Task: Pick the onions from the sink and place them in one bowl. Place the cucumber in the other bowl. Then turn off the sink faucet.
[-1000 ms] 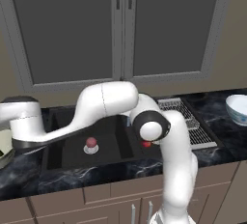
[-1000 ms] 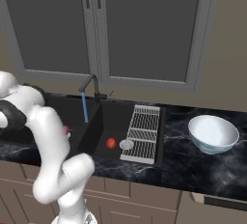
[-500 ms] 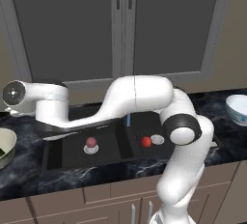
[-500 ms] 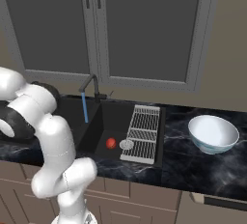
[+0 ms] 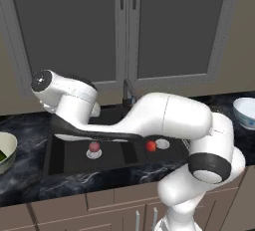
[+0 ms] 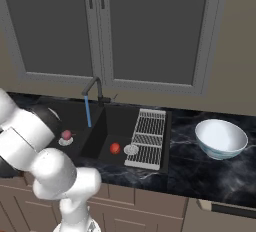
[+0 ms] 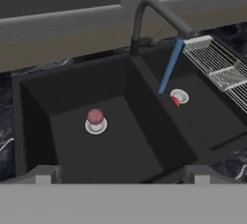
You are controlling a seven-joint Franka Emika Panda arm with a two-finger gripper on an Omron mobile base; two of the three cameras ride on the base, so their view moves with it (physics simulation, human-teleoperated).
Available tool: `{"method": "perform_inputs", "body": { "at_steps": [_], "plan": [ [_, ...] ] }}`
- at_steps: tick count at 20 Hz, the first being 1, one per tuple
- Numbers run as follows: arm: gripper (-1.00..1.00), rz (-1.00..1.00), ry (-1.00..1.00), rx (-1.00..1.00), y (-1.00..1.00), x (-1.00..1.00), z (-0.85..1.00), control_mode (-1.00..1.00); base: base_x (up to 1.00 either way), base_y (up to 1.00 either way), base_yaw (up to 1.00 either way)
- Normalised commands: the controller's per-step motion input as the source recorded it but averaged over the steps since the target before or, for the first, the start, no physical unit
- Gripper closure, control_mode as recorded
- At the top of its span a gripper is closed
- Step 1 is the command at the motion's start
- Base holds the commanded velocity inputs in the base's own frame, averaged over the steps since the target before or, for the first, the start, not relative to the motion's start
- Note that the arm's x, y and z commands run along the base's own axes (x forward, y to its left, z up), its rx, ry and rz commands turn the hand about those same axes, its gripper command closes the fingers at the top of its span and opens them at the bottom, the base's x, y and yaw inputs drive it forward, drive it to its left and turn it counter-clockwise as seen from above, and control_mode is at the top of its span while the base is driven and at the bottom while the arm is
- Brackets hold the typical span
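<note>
At the far left edge of the left base view, the wide cream bowl sits on the dark marbled worktop with a dark green cucumber lying inside it, only partly in frame. Right of it, across the middle of the frame, lies the black double-basin sink. Its left basin holds the dull pinkish-red onion, which rests right on the round silver drain. In the right basin the bright red-orange onion lies just beside the other drain, to its left. At the far right edge stands the small white-bluish bowl; from the right base view its inside looks bare.

In the right base view a blue stream of water falls from the dark faucet at the centre left, and a wire dish rack covers the sink's right side.

In the hand view the tool hangs above the sink's near edge, its jaws spread wide with nothing between them. The pinkish onion shows left of centre, and the red-orange one peeks over the divider at the centre right.
</note>
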Motion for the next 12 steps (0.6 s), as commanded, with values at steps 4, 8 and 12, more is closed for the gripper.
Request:
{"method": "perform_inputs", "body": {
  "at_steps": [4, 8, 12],
  "plan": [
    [-1.00, -0.16, 0.00, 0.10, -0.99, -0.16, 0.00, -1.00, 0.00, 0.00, 0.00],
    [-1.00, 0.01, 0.00, 0.10, -0.85, -0.06, -0.03, -1.00, 0.00, 0.00, 0.00],
    [-1.00, 0.11, 0.01, 0.10, -0.62, 0.00, -0.03, -1.00, 0.00, 0.00, 0.00]
  ]
}}
